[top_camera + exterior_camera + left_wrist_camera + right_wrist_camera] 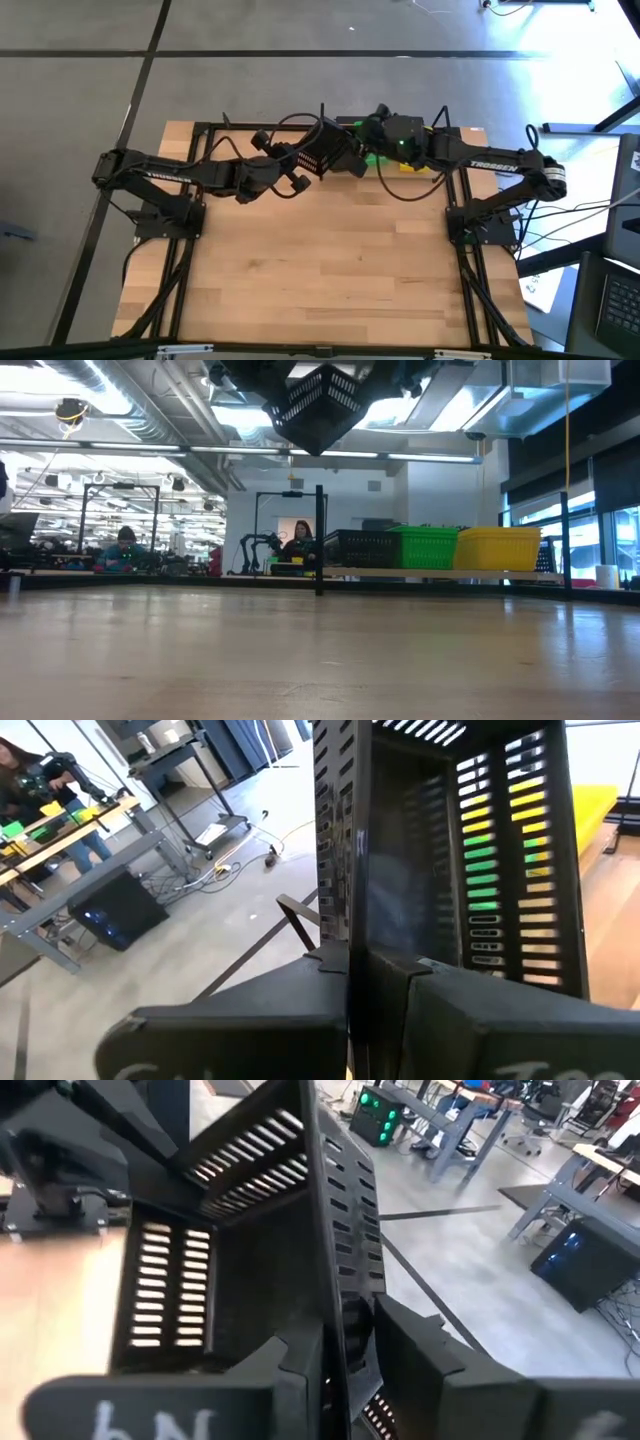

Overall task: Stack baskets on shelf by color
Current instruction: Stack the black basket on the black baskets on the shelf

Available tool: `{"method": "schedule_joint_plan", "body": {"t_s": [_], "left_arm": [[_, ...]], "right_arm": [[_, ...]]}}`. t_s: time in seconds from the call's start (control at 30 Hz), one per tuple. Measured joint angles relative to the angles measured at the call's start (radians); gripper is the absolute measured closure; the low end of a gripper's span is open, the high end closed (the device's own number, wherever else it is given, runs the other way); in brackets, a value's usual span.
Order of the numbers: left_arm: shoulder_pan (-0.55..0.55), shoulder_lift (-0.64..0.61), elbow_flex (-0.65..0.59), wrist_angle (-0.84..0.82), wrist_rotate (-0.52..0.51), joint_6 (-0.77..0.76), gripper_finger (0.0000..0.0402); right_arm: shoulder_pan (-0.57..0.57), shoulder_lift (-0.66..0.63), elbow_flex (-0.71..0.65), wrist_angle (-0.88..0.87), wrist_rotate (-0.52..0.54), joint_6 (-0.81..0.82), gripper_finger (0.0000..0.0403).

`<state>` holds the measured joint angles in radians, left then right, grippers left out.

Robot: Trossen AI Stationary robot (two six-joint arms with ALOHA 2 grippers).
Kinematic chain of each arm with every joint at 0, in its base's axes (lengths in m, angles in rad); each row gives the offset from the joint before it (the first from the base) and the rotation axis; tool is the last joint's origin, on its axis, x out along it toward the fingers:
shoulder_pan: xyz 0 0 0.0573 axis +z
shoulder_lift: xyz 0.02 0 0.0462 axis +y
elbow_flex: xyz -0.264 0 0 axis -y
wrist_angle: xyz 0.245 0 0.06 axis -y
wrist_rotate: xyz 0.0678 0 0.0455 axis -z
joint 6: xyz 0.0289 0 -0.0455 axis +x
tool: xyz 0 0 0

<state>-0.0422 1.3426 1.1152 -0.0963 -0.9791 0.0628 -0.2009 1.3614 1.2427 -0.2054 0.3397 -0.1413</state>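
Table (300, 660): plank-patterned wood, shelf at far edge | Shelf (440, 573): pale board, black posts | On shelf: black basket (362, 548), green basket (428, 547), yellow basket (497, 547), side by side

shelf (440, 573) rear crowded; tabletop (340, 270) front open

- Left gripper (350, 995) is clamping tight on one wall of a black basket (420, 870), filling most of the view.
- Yellow and green are showing through its slots.
- Behind: grey floor, cables, and a person (25, 780) sitting at a bench.
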Motion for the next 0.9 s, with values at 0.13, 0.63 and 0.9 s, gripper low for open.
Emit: {"method": "schedule_joint_plan", "body": {"t_s": [0.13, 0.63, 0.9], "left_arm": [[0.0, 0.0, 0.0, 0.0, 0.002, 0.001, 0.0401], [0.0, -0.001, 0.0, 0.054, 0.051, -0.008, 0.0373], [0.014, -0.001, 0.0, 0.065, 0.072, -0.059, 0.0319]], "right_arm": [[-0.001, 0.007, 0.0, 0.0, 0.004, -0.026, 0.0352], [-0.002, 0.008, 0.0, -0.001, 0.02, -0.073, 0.04], [-0.001, 0.008, 0.0, 0.0, 0.004, -0.073, 0.0401]]}}
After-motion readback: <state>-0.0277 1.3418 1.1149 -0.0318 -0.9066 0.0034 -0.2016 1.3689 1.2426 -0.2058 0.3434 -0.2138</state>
